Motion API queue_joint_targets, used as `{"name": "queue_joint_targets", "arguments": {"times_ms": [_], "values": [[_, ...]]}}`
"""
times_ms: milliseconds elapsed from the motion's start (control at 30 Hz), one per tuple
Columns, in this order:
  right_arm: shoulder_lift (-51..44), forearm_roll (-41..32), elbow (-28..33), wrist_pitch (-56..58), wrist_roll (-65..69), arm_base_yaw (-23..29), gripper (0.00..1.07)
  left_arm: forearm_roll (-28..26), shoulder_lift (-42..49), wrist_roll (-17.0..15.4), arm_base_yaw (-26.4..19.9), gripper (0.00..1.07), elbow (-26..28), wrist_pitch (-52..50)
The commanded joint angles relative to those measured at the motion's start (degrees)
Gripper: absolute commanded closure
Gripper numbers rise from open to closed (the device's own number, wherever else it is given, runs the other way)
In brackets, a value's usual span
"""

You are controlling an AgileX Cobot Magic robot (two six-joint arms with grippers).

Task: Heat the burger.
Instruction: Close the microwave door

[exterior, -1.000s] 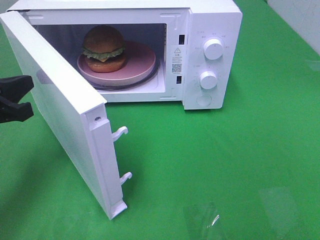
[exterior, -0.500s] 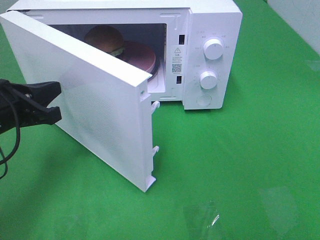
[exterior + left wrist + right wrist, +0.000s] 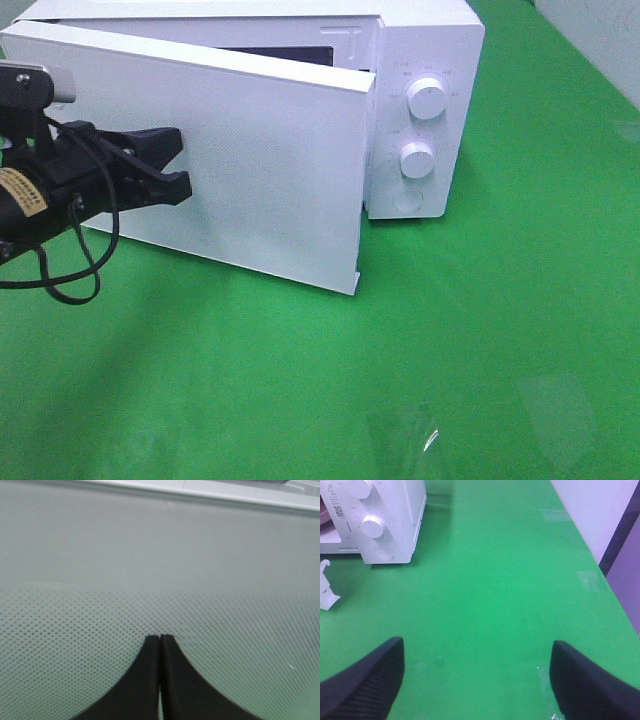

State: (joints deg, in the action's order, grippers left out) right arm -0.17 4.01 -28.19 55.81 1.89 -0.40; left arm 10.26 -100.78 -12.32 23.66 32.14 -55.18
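At left, we see the left gripper [image 3: 181,160], black and trailing cables, held level with its tips at the flat white microwave door [image 3: 270,170]. Its wrist camera adds what the high view cannot: two smooth black fingertips [image 3: 150,647] pressed together, nothing between them, against a pane printed with fine dots. The door stands slightly ajar and covers the cavity, so the burger is hidden in every view. Further right, the boxy white microwave oven [image 3: 430,40] carries two round knobs [image 3: 427,99] above a flat round button [image 3: 407,200]. Only the right wrist view shows the right gripper [image 3: 477,650], its ridged black jaws spread wide above the green cloth [image 3: 490,580].
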Motion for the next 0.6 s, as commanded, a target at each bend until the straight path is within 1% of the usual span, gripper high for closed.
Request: {"name": "queue_joint_targets", "arguments": {"times_ms": [33, 67, 100, 133, 233, 300, 400, 433, 467, 500, 533, 567, 600], "values": [[-1.66, -0.34, 0.06, -0.63, -0.4, -0.23, 0.32, -1.43, -0.74, 0.34, 1.38, 1.07, 2.18, 1.6], [-1.66, -0.34, 0.06, -0.63, -0.4, -0.23, 0.32, -2.06, -1.6, 0.34, 2.06, 1.07, 4.01, 2.81], [-1.66, -0.34, 0.06, -0.63, -0.4, -0.23, 0.32, -2.06, -1.6, 0.34, 2.06, 1.07, 4.01, 2.81], [-1.66, -0.34, 0.06, -0.63, -0.4, -0.23, 0.32, -2.86, -2.41, 0.34, 2.58, 1.07, 5.73, 4.35], [-1.66, -0.34, 0.06, -0.63, -0.4, -0.23, 0.32, -3.78, -2.98, 0.46, 2.92, 1.07, 7.16, 5.33], [-1.66, -0.34, 0.06, -0.63, -0.4, -0.23, 0.32, -5.67, -4.13, 0.74, 3.09, 1.07, 10.2, 7.56], [-1.66, -0.34, 0.06, -0.63, -0.4, -0.23, 0.32, -6.07, -4.53, 0.92, 3.32, 1.07, 11.0, 8.31], [-1.66, -0.34, 0.06, -0.63, -0.4, -0.23, 0.32, -6.42, -5.33, 1.6, 3.55, 1.07, 12.49, 9.0], [-1.66, -0.34, 0.06, -0.63, -0.4, -0.23, 0.32, -6.3, -6.19, 1.6, 3.9, 1.07, 13.98, 9.63], [-1.66, -0.34, 0.06, -0.63, -0.4, -0.23, 0.32, -6.3, -6.19, 1.6, 3.9, 1.07, 13.98, 9.63], [-1.66, -0.34, 0.06, -0.63, -0.4, -0.23, 0.32, -6.3, -7.22, 1.6, 4.24, 1.07, 15.81, 11.0], [-1.66, -0.34, 0.06, -0.63, -0.4, -0.23, 0.32, -6.3, -7.22, 1.6, 4.24, 1.07, 15.81, 11.0], [-1.66, -0.34, 0.06, -0.63, -0.4, -0.23, 0.32, -6.47, -8.02, 1.66, 4.7, 1.07, 17.36, 11.75]]}}
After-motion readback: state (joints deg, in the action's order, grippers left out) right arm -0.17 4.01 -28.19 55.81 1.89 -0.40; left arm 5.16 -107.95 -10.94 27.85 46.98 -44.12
